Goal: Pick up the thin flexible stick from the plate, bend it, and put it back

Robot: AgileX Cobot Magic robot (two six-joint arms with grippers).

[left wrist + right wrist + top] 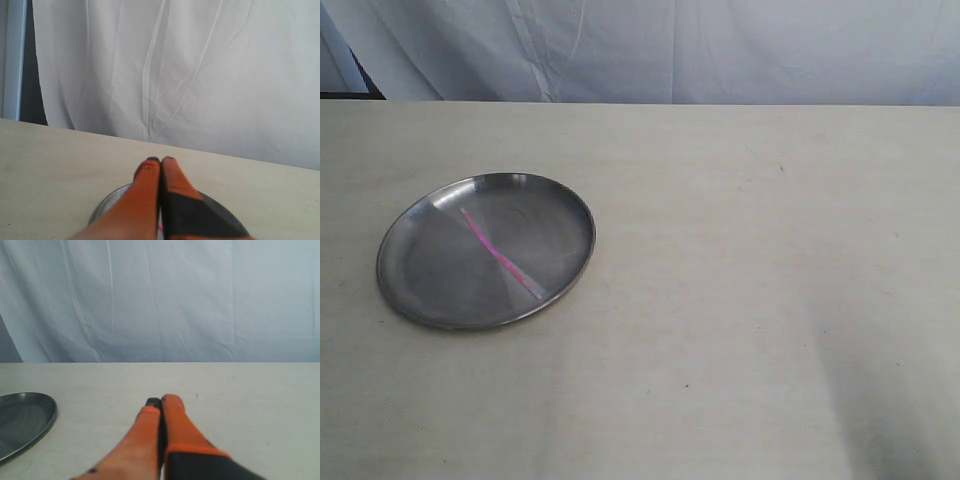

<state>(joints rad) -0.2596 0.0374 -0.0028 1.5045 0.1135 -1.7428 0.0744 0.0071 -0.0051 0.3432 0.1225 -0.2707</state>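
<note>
The left gripper (160, 160) and right gripper (161, 401) are clenched on nothing. The stick (500, 255) (hair-thin) lies flat on the plate (420, 270), so a pinch could miss it.

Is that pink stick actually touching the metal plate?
Touching. The exterior view shows the thin flexible stick lying flat across the inside of the plate.

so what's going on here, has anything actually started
Nothing is being handled now. The thin pink stick lies across the metal plate on the table. The left claw is shut and empty, with the plate's rim showing right by its fingers. The right claw is also shut and empty, off to the side of the plate. Neither arm appears in the exterior view.
</note>
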